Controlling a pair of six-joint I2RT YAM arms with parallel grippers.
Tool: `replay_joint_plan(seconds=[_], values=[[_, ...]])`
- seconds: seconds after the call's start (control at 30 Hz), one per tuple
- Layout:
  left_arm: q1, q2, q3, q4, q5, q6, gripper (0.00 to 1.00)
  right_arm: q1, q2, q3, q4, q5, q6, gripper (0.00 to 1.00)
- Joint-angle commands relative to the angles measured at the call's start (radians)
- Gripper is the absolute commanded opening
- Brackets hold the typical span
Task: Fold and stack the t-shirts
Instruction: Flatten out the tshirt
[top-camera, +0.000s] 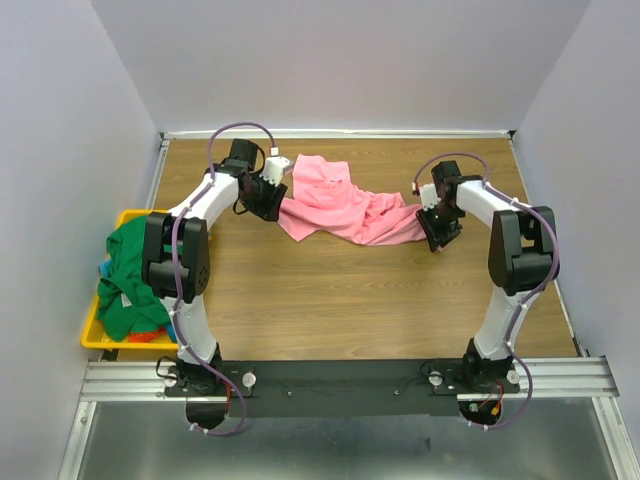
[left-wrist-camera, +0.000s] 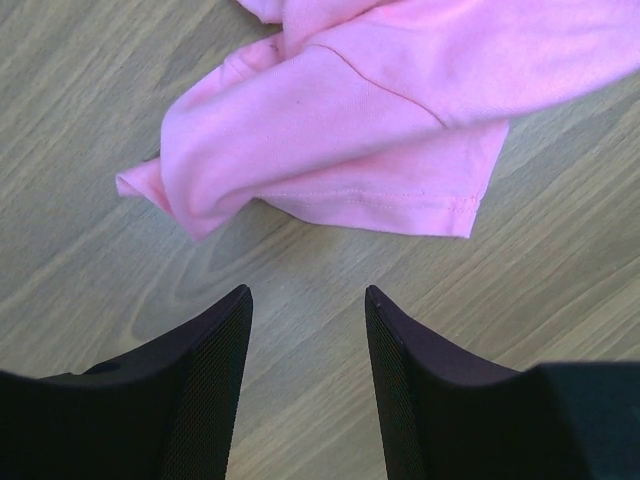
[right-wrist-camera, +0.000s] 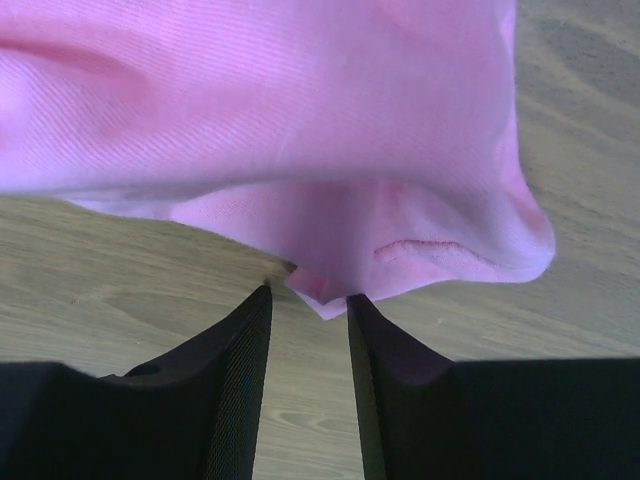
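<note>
A pink t-shirt (top-camera: 340, 208) lies crumpled on the wooden table (top-camera: 330, 300) between the two arms. My left gripper (top-camera: 272, 205) is open at its left end; in the left wrist view its fingertips (left-wrist-camera: 240, 300) stand apart over bare wood, just short of the shirt's hem (left-wrist-camera: 330, 140). My right gripper (top-camera: 434, 238) is open at the shirt's right end; in the right wrist view a corner of the pink cloth (right-wrist-camera: 320, 290) sits at the tips, between the jaws, not pinched. A green t-shirt (top-camera: 130, 270) lies in the yellow bin, with bits of blue and orange under it.
A yellow plastic bin (top-camera: 92, 332) stands at the table's left edge beside the left arm. White walls close the table on three sides. A metal rail (top-camera: 350, 375) holds both arm bases at the near edge.
</note>
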Motion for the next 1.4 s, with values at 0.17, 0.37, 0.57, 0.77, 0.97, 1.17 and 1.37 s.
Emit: replay_joint_plan(seconds=[0.17,0.37,0.57,0.77,0.97,1.17,1.37], values=[[-0.001,-0.024,-0.017,0.003,0.026,-0.001,0.57,0.006,0.024,-0.081,0.097,0.072,-0.019,0.34],[0.002,-0.019,0.012,-0.017,0.019,0.023,0.57,0.004,0.016,-0.112,0.113,0.11,-0.041,0.0],[0.005,-0.022,0.046,-0.021,-0.016,0.059,0.6,-0.022,-0.211,-0.196,0.102,0.178,-0.113,0.01],[0.01,0.056,0.134,-0.013,-0.039,0.063,0.63,-0.074,-0.327,-0.201,0.064,0.189,-0.161,0.01],[0.022,0.16,0.238,-0.021,-0.033,0.072,0.63,-0.108,-0.32,-0.199,0.055,0.189,-0.156,0.0],[0.022,0.226,0.276,-0.061,0.053,0.085,0.6,-0.106,-0.306,-0.178,0.041,0.153,-0.138,0.01],[0.024,0.209,0.206,-0.098,0.082,0.111,0.46,-0.111,-0.315,-0.197,0.032,0.158,-0.168,0.01]])
